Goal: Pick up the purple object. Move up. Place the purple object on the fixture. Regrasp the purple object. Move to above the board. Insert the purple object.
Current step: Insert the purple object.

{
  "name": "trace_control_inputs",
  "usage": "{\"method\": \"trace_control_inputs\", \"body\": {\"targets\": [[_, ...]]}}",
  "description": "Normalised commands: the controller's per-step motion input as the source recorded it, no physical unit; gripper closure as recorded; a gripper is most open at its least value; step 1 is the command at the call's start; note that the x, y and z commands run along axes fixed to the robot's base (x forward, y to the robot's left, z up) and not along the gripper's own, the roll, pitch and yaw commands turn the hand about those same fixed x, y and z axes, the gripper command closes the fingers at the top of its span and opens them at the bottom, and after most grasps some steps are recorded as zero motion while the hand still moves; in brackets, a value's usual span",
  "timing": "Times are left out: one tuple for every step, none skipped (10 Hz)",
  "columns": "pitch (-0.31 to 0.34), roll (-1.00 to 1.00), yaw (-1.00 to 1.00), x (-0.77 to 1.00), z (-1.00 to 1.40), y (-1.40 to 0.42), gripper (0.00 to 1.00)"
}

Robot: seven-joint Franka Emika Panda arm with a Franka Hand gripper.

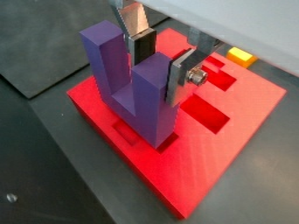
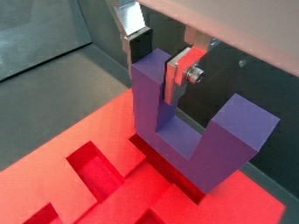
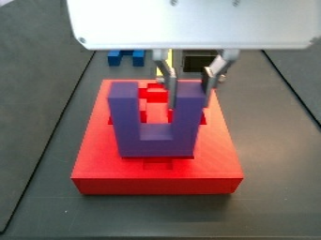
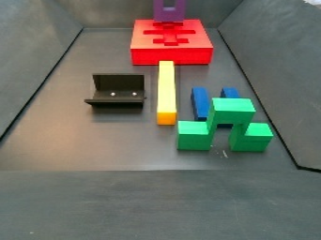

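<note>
Silver fingers (image 1: 184,72) with dark pads flanking one prong of the purple object (image 1: 131,83), plates close against its sides; actual pad contact impossible to tell. Gripper (image 2: 159,54) straddling that same prong in both wrist views, second prong standing free just beside the fingers. Purple object upright, prongs up, base just over a recess of the red board (image 1: 222,149), seen also in a side view (image 3: 156,117) with the gripper (image 3: 185,75) above its prongs. Further recesses open in the board top near the fingers (image 2: 100,171). Well apart from the fingers in a side view: black fixture (image 4: 116,92), yellow bar (image 4: 166,92) just beside it, blue blocks (image 4: 200,101) and green blocks (image 4: 223,124) beyond the bar
</note>
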Motion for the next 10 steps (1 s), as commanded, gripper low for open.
{"method": "trace_control_inputs", "body": {"targets": [[0.076, 0.17, 0.01, 0.36, -0.08, 0.0, 1.0], [0.09, 0.19, 0.02, 0.19, -0.01, 0.0, 1.0], [0.083, 0.19, 0.0, 0.0, 0.0, 0.0, 1.0], [0.04, 0.18, 0.0, -0.06, 0.0, 0.0, 1.0], [0.004, 0.12, 0.04, -0.1, 0.0, 0.0, 1.0], [0.0, 0.12, 0.04, -0.04, -0.04, 0.0, 1.0], [0.0, 0.11, 0.04, 0.0, -0.05, 0.0, 1.0], [0.0, 0.09, 0.05, 0.0, -0.06, 0.0, 1.0], [0.0, 0.06, 0.08, 0.0, -0.06, 0.01, 1.0], [0.0, 0.06, 0.08, 0.0, -0.08, 0.0, 1.0]]}}
